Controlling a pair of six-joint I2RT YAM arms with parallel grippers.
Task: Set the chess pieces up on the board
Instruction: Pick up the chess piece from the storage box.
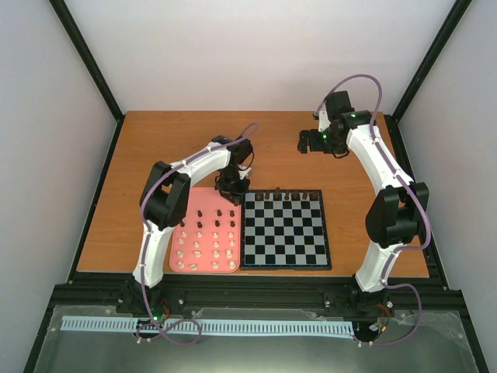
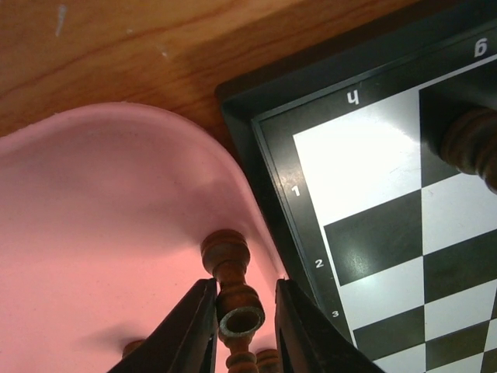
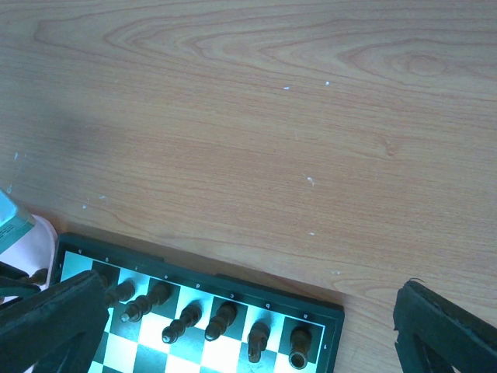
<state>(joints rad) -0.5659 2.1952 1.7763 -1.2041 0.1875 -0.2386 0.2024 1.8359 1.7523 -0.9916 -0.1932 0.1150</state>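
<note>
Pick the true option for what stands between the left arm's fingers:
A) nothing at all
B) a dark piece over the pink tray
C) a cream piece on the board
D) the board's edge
B: in the left wrist view the left fingers flank a dark brown piece on the pink tray, just off the board.

Board [image 1: 283, 233] black-and-pale checks; tray [image 1: 192, 205] pink; chess pieces [image 3: 220, 318] dark brown, cream; table [image 1: 155, 155] woodgrain.
</note>
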